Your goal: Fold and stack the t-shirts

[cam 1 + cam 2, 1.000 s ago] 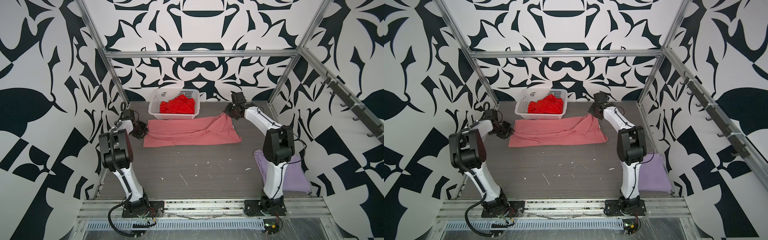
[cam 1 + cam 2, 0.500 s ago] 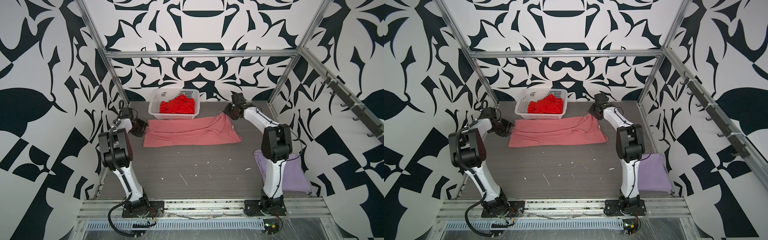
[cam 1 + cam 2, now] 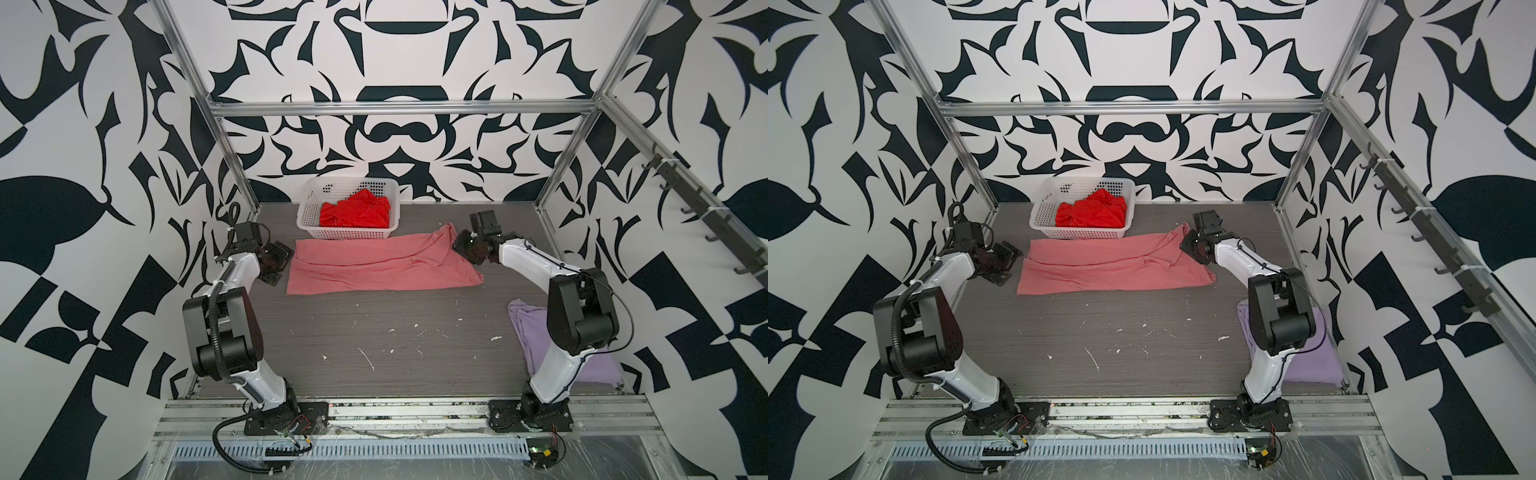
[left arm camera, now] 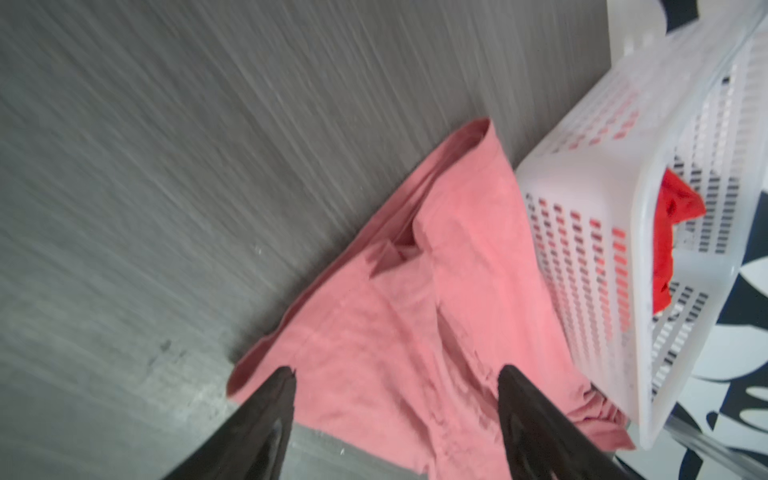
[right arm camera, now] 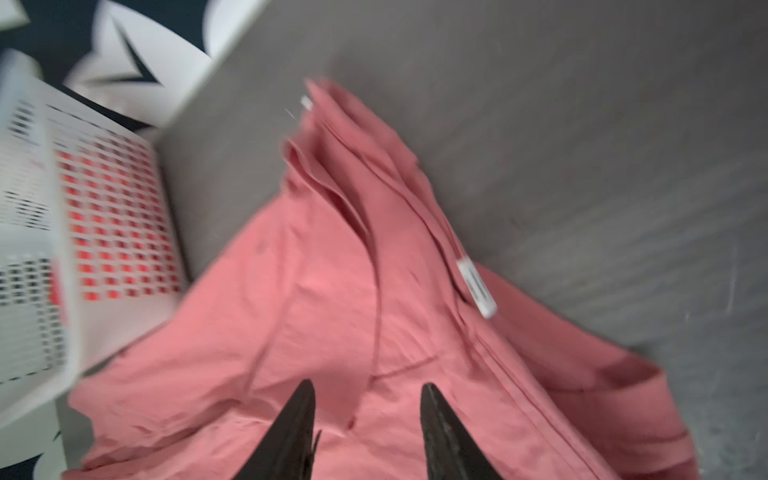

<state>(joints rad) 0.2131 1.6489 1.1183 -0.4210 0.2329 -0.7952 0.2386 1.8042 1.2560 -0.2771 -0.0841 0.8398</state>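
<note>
1. The salmon-pink shirt (image 3: 382, 266) lay in a long, wrinkled strip on the table (image 3: 374, 332), stretched between the 2 grippers. One long edge was right up against the white basket (image 3: 345, 230).
2. The left gripper (image 4: 397, 372) hovered at one short end with its jaws spread wide and nothing between them. The shirt's corner lay just ahead of its fingertips.
3. The right gripper (image 5: 368, 384) sat at the opposite end, over the bunched collar. Its jaws were parted with a clear gap and no cloth was pinched. The white neck label (image 5: 478, 286) lay just ahead of it, a little to one side.
4. The bright red shirt (image 3: 355, 212) sat crumpled in the basket, ahead of both grippers. The lavender shirt (image 3: 528, 328) lay flat well behind the right gripper, beside that arm's base.
5. My call was that the pink shirt was the one in hand: laid out and let go at both ends, with its next fold not begun. The red shirt looked untouched, and the lavender looked like the start of the stack.
6. The next move called for both grippers to drop onto their own ends and pinch through every layer at the edge. They would need to lift evenly, or the strip would twist.
7. The heaped collar beside the right gripper wanted flattening first. The basket crowded the far edge, so there was little room to work there.
</note>
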